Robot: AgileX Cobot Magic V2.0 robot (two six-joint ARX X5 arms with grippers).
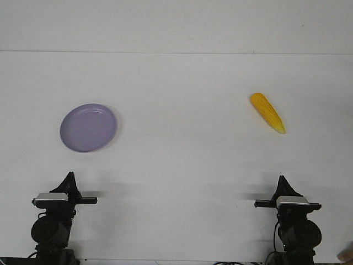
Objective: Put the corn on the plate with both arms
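The lavender plate lies flat on the white table at the left, with nothing on it. The yellow-orange corn lies on the table at the right, its paler pointed tip turned toward the near right. My left gripper rests near the front edge, straight in front of the plate and well short of it. My right gripper rests near the front edge, in front of the corn and well short of it. Each gripper comes to a single point, with its fingers together, and holds nothing.
The white table runs back to a far edge with a pale wall behind it. A wide stretch of bare tabletop separates the plate from the corn.
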